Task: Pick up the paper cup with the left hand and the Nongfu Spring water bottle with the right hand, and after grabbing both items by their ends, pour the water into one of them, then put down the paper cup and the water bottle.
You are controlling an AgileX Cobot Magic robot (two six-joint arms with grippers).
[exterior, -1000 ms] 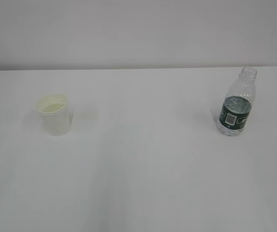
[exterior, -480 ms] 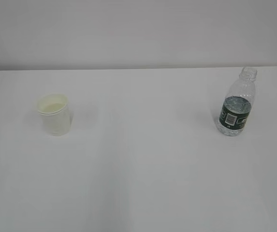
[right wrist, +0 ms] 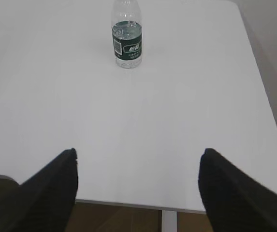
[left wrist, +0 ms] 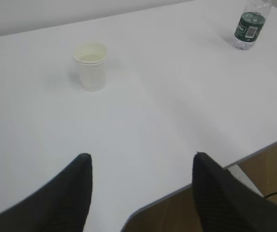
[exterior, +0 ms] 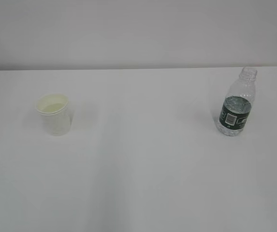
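Both grippers, left [left wrist: 140,162] and right [right wrist: 138,157], are spread and empty at the near table [exterior: 143,169] edge. Small white paper cup [exterior: 54,114] stands far left, clear green-labelled plastic bottle [exterior: 236,102] far right, apparently one per arm.

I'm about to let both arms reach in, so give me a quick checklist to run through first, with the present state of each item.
1. Cup upright on the table: ok.
2. Bottle upright, capless, standing apart from the cup: ok.
3. Left gripper open and holding nothing, cup ahead of it: ok.
4. Right gripper open and holding nothing, bottle ahead of it: ok.
5. Water in the bottle, level near the top of the label: ok.
6. Cup dry inside: cannot tell; the inside shows only as pale cream.
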